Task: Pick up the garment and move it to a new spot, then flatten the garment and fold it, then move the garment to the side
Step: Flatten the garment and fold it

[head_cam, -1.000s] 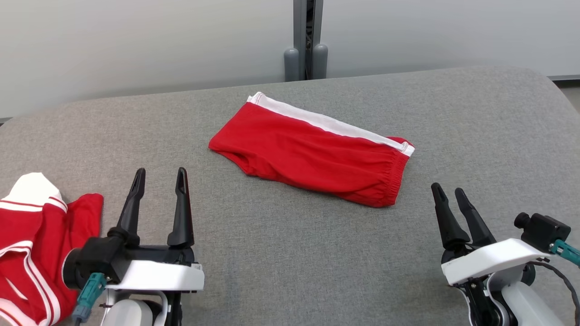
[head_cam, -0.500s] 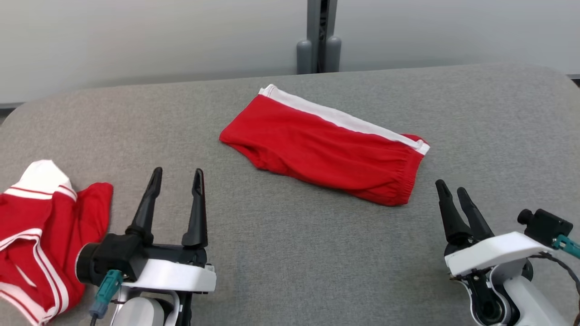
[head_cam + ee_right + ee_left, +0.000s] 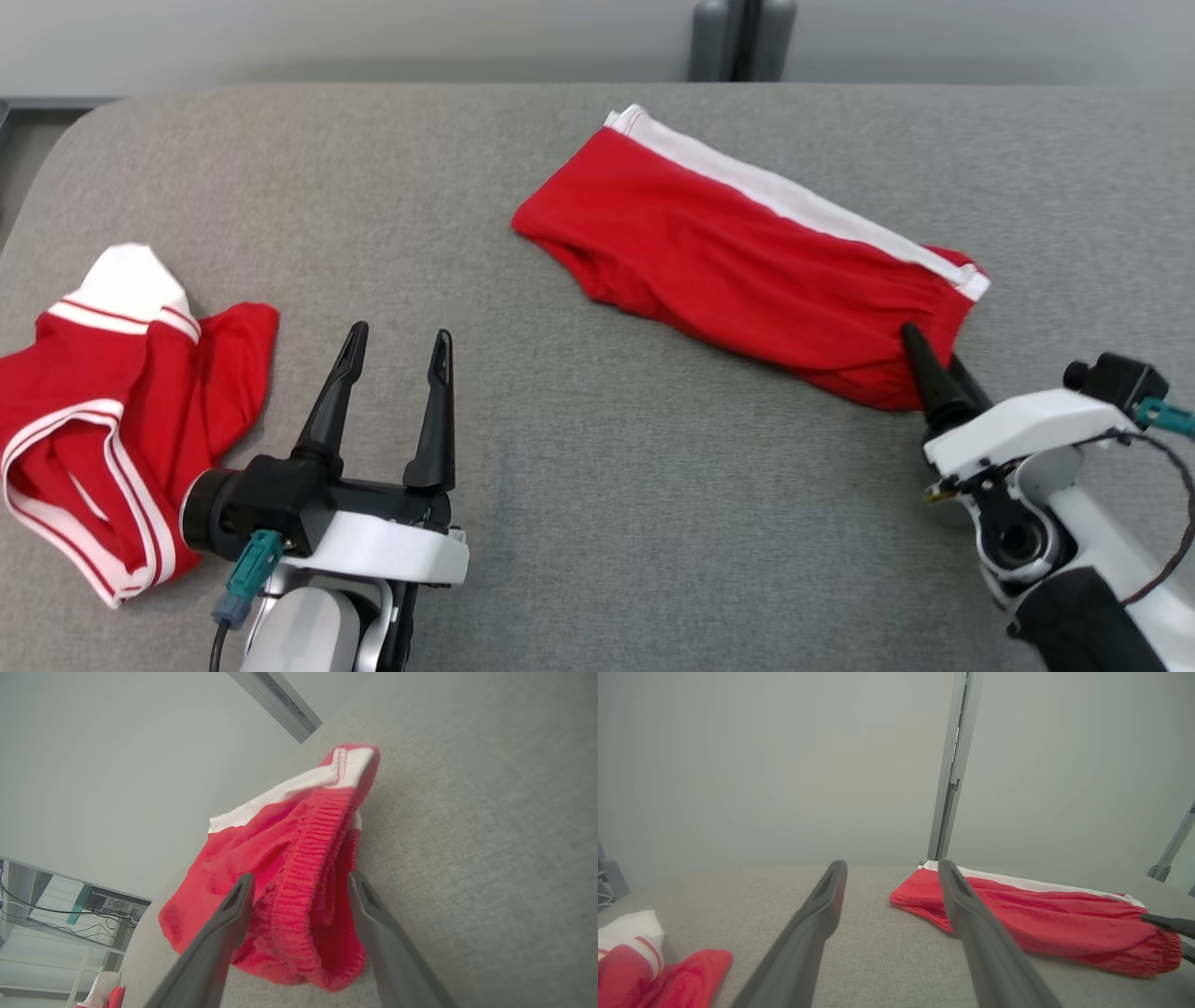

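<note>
The garment [image 3: 738,252] is a pair of red shorts with a white side stripe, lying folded flat in the middle of the grey table [image 3: 653,523]. My right gripper [image 3: 932,347] is open at its elastic waistband end. In the right wrist view the gripper [image 3: 299,877] has its fingers on either side of the bunched waistband of the garment [image 3: 280,868], not closed on it. My left gripper [image 3: 400,331] hovers open over bare table to the left, with nothing between its fingers [image 3: 817,924]. The garment [image 3: 1041,919] lies ahead of it to the right.
A second red garment with white trim [image 3: 112,401] lies crumpled near the table's left edge, beside my left arm. A grey post [image 3: 742,37] stands behind the far edge. Bare table stretches between the two grippers.
The head camera has tilted down and shifted, so the whole picture moved. My right gripper has reached forward to the garment's waistband end. The left gripper has come down a little.
</note>
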Motion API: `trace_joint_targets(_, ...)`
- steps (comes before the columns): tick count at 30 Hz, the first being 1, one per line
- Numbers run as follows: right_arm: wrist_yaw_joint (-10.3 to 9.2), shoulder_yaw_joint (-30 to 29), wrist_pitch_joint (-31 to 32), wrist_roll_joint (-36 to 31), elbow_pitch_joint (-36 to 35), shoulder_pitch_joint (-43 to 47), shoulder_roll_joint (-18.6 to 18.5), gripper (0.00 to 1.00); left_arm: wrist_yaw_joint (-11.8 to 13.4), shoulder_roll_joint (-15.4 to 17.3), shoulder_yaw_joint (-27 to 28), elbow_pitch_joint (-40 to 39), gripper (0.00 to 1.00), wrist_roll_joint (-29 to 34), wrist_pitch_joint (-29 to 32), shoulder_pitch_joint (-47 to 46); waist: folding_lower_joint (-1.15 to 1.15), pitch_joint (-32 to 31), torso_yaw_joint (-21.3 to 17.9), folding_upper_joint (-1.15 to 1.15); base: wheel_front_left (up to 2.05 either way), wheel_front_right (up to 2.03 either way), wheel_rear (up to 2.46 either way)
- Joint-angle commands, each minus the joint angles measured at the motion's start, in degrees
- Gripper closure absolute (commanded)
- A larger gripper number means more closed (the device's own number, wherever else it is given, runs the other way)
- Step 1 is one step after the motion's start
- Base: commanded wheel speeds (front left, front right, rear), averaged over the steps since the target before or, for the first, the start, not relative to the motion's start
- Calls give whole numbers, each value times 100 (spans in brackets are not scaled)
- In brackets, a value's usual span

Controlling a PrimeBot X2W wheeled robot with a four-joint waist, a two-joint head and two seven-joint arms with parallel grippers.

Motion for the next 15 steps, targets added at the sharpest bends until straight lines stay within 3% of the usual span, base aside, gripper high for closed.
trace_joint_targets(1,3,-12,62,120,175,-199,-84,0,13,20,-8,14,0,19,-4,-113,0,181,165,0,0,0,0)
trace_joint_targets(9,3,87,157,209,1071,-690,-189,0,84,17,-89,4,0,-38,-4,-268,0,446,397,0,0,0,0)
trace_joint_targets(15,4,260,329,312,1232,-808,-136,0,115,17,-95,-24,0,-46,-4,-340,0,544,429,0,0,0,0)
